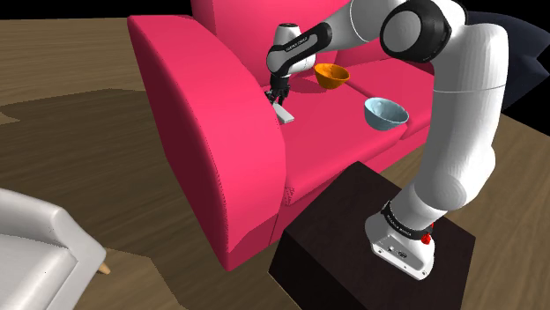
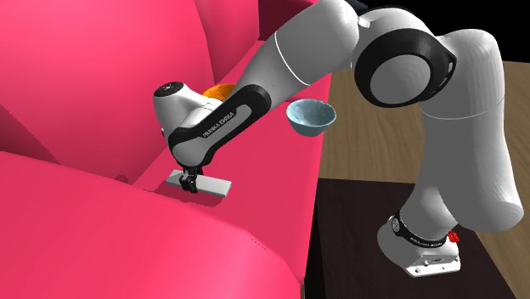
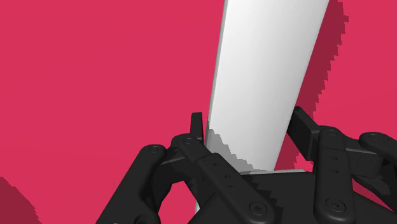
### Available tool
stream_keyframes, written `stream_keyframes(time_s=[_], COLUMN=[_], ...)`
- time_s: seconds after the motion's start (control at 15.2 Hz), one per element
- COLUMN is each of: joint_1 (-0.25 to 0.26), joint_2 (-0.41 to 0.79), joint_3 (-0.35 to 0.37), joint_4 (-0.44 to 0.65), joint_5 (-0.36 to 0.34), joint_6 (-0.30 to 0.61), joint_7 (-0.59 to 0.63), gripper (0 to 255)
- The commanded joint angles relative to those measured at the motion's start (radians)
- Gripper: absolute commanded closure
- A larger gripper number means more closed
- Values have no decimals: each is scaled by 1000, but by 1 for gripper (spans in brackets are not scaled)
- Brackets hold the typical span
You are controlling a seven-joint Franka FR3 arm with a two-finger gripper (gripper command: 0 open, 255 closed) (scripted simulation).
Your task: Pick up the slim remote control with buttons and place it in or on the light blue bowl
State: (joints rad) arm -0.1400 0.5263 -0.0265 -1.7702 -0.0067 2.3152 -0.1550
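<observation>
Gripper [image 3: 249,127] status: clenched on the remote control [image 3: 267,70]. In the wrist view, one black finger bears on each long edge of the remote, close to its near end. The rest of the body runs straight out ahead of the fingers.

Markings: "FRANKA EMIKA" is printed in white on the dark link just above the gripper [image 2: 194,183]. The lettering on the arm's base is too small to read. The remote shows as a plain white slab with no legible buttons or labels.

Remote orientation:
- Shoulder view: the remote control [image 1: 284,113] has its long axis running from about 11 o'clock to 5 o'clock, and the gripper [image 1: 280,95] comes down on it from above.
- Second exterior view: the remote control [image 2: 208,185] lies nearly level, 9 o'clock to 3 o'clock, flat at the seat of the pink sofa [image 2: 85,85] beside the armrest. Whether it touches the cushion cannot be determined.

Surroundings:
- The light blue bowl [image 1: 385,112] stands on the sofa seat between 3 and 4 o'clock from the gripper in the shoulder view, and well apart from it. In the second exterior view the bowl [image 2: 310,116] is at 2 o'clock.
- An orange bowl [image 1: 331,76] stands on the seat at 2 o'clock from the gripper.
- The dark stand [image 1: 353,229] carries the arm's base, just beside the sofa front.
</observation>
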Motion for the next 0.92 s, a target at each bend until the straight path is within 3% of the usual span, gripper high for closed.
stream_keyframes(time_s=[0.0,0.4,0.86], joint_1=[0,0,1], joint_2=[0,1,-54], joint_3=[0,0,-1], joint_4=[0,0,17], joint_5=[0,0,-1], joint_6=[0,0,-71], joint_7=[0,0,-1], gripper=[255,255,255])
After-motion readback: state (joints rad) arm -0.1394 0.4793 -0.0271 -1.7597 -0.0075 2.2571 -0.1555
